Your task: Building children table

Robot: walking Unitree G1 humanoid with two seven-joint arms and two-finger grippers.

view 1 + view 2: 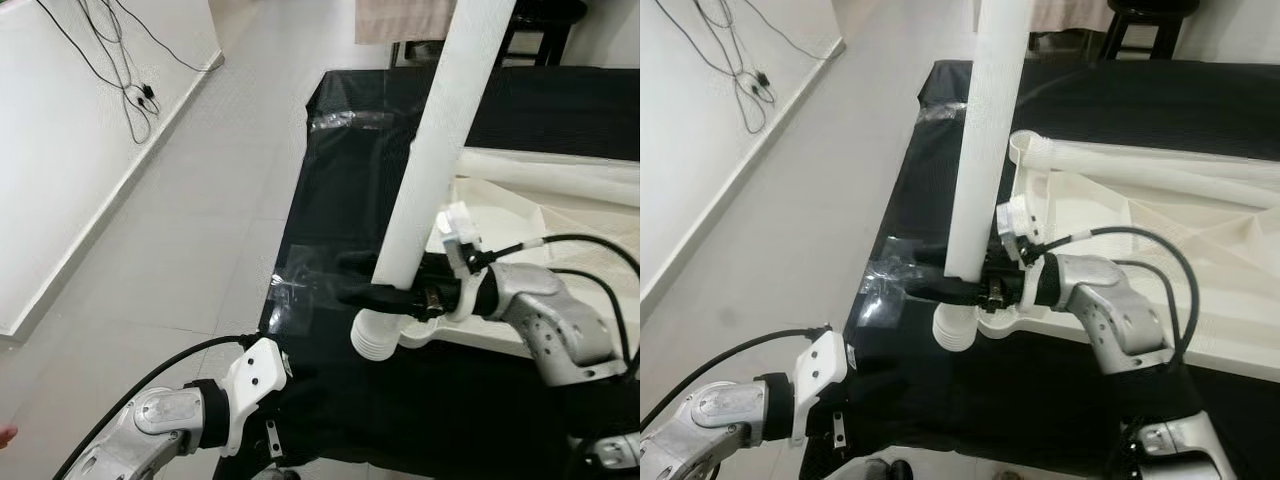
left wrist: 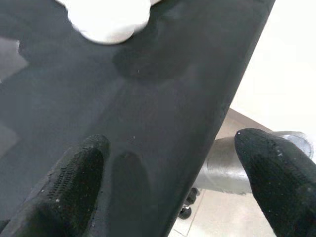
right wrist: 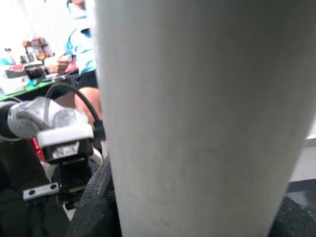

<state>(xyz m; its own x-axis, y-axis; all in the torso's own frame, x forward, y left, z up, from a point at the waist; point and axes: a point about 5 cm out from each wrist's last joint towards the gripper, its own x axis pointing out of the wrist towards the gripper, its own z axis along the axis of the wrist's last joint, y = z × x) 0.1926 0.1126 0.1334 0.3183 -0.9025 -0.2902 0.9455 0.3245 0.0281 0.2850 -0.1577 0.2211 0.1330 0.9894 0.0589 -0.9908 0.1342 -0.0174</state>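
Our left tool [image 1: 268,440] hangs wide at the desk [image 1: 340,190] edge. Our right tool [image 1: 375,280] clamps the white leg [image 1: 440,140] low; it could tip and miss the tabletop [image 1: 560,270] socket.

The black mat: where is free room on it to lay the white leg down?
The black mat is bare on its left strip, between its floor-side edge and the white tabletop. The right side is crowded by that tabletop and the right gripper holding the white leg.
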